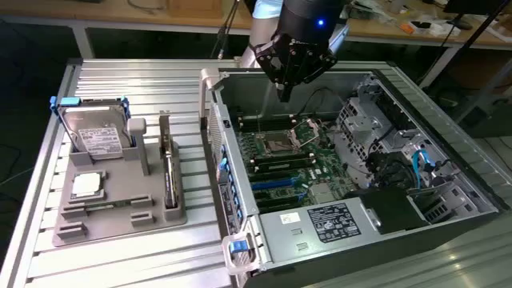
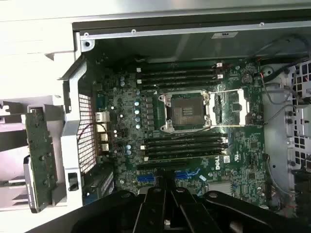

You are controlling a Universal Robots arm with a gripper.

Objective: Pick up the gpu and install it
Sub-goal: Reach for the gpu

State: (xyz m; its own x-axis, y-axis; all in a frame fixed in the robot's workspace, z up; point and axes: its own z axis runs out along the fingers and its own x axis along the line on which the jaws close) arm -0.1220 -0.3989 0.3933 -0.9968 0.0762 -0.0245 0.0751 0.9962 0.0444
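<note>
Jaws closed above mobo (image 1: 280, 157); gpu (image 1: 169, 168) well apart.

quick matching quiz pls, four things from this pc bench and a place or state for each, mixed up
Things:
1. gpu
2. hard drive
3. CPU chip
4. gripper

Place or state:
a. lying flat on the grey holder
b. shut, above the open computer case
c. propped up, blue handles
d. on edge in the holder's slot nearest the case

Pairs: 1-d, 2-c, 3-a, 4-b
</note>
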